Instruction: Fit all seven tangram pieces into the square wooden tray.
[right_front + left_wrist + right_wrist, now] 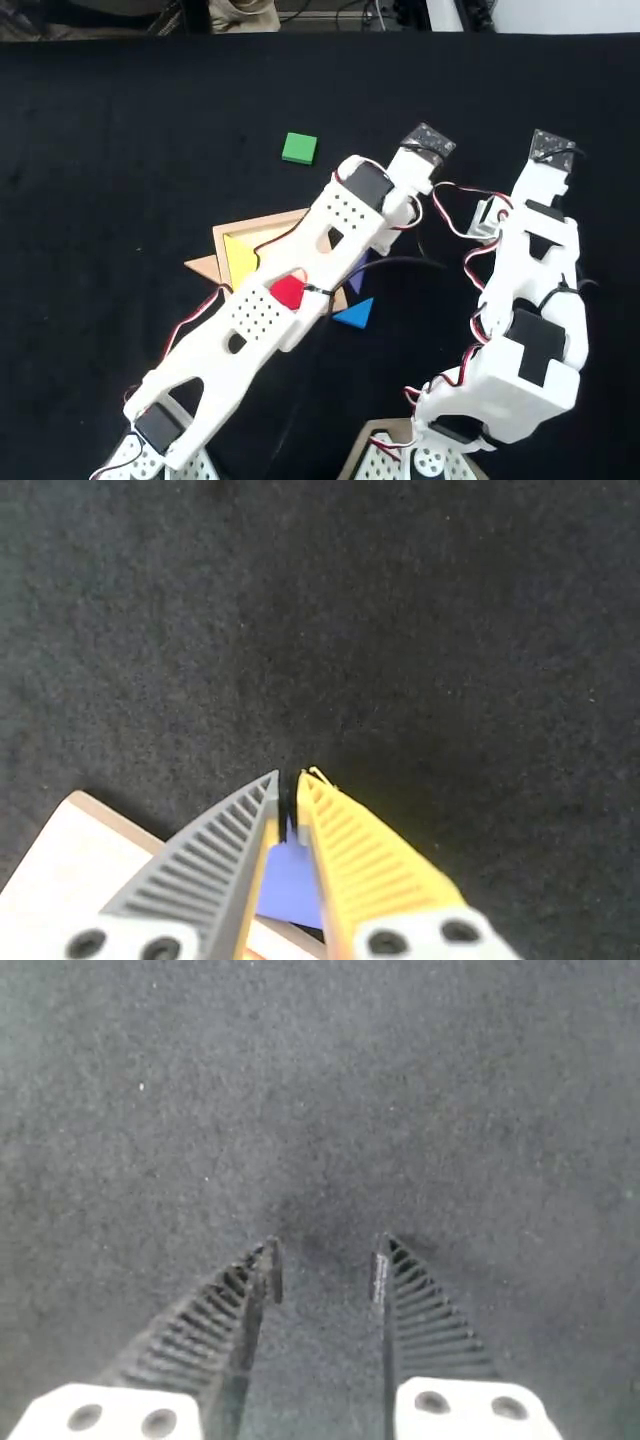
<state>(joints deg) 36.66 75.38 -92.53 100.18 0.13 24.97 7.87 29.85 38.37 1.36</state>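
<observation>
Left gripper (290, 780) is pinching a blue-purple piece (290, 885) right by the wooden tray (268, 224) corner. Right gripper (325, 1260) hangs spread over bare cloth. Yellow piece (238, 258) and red piece (287, 292) look seated. Green square (299, 148) at the tray's 12 o'clock and blue triangle (353, 314) at 4 o'clock aren't in yet.

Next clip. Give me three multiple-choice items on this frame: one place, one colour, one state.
1. Where is the green square relative to the tray? A inside it; B on the cloth, apart from it; C on its rim.
2. The left gripper has fingers coloured: A both black; B grey and yellow; C both white.
3. The right gripper is: A open, empty; B shut on a piece; C shut, empty.
Answers: B, black cloth separates them; B, seen in its wrist view; A, a gap shows between its fingers.
</observation>
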